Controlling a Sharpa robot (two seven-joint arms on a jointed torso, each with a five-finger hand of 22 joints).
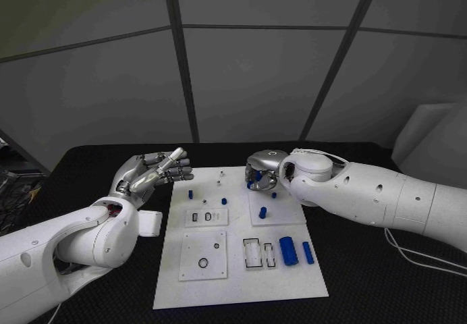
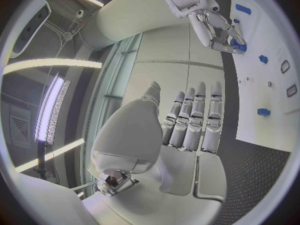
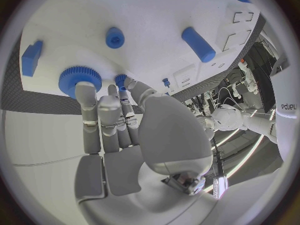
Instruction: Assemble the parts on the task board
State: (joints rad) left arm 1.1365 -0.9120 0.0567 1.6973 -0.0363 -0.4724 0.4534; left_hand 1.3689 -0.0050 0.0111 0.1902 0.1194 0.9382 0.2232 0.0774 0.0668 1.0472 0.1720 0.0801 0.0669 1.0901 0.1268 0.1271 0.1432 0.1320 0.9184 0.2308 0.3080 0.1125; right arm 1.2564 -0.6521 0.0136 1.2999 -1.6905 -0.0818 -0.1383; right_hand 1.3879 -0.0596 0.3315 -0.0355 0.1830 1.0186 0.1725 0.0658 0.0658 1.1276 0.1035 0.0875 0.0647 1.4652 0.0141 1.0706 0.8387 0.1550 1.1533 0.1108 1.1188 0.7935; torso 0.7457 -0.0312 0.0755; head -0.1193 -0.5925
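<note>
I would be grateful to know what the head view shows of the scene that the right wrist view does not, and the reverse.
Head view alone: the whole task board with its framed recesses, the large blue cylinder and slim blue bar near its front right, and the left hand raised, holding nothing, beside the board's left edge. Right wrist view alone: the right hand's fingertips touching a blue knurled wheel, close up, which its own arm hides from the head camera. Both: the right hand over the board's far part, and the blue peg standing upright on the board.

Blk table (image 1: pixel 389 290) — grey wall panels (image 1: pixel 262 74)
</note>
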